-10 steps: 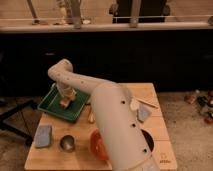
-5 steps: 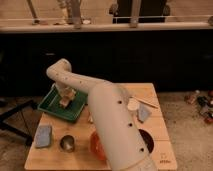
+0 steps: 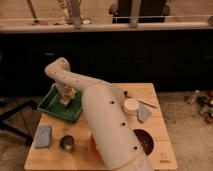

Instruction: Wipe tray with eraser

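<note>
The dark-green tray (image 3: pixel 52 106) lies at the back left of the wooden table. My white arm reaches over it from the front and bends down into it. My gripper (image 3: pixel 65 98) is inside the tray, near its middle, shut on the small tan eraser (image 3: pixel 65 102). The eraser's underside rests on or just above the tray floor; I cannot tell which. The arm hides the tray's right end.
A blue-grey pad (image 3: pixel 43 136) and a metal cup (image 3: pixel 67 144) lie at the front left. An orange bowl (image 3: pixel 94 146) is partly behind my arm. A white round container (image 3: pixel 131 106), a second blue-grey pad (image 3: pixel 144 114) and a thin stick (image 3: pixel 148 102) lie on the right.
My arm's elbow and the gripper with the eraser have shifted slightly left inside the tray. Nothing else has moved.
</note>
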Motion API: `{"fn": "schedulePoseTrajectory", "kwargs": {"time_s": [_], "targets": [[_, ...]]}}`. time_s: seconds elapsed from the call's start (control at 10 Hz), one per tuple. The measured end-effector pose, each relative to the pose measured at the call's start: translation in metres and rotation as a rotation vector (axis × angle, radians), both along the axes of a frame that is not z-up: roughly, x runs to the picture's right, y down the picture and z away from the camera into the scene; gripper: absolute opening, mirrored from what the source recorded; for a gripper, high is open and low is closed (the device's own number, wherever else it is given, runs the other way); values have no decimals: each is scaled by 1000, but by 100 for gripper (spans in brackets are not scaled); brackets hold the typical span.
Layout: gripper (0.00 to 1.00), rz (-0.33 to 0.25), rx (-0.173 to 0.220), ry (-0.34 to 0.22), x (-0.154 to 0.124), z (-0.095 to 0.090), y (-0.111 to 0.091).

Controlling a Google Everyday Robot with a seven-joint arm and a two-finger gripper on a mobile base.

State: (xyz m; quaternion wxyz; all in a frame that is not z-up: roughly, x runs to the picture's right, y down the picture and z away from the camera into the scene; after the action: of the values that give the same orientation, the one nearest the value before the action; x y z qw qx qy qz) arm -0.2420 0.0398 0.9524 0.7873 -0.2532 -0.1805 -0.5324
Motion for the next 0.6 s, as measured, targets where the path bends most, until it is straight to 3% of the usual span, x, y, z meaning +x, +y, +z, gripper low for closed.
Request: {"fn": "schedulePoseTrajectory", "kwargs": {"time_s": [0.3,0.6], "targets": [[3,-6,-5,17,0,8,-3],[3,-35,-32,-7,-6,-1,14]]}}
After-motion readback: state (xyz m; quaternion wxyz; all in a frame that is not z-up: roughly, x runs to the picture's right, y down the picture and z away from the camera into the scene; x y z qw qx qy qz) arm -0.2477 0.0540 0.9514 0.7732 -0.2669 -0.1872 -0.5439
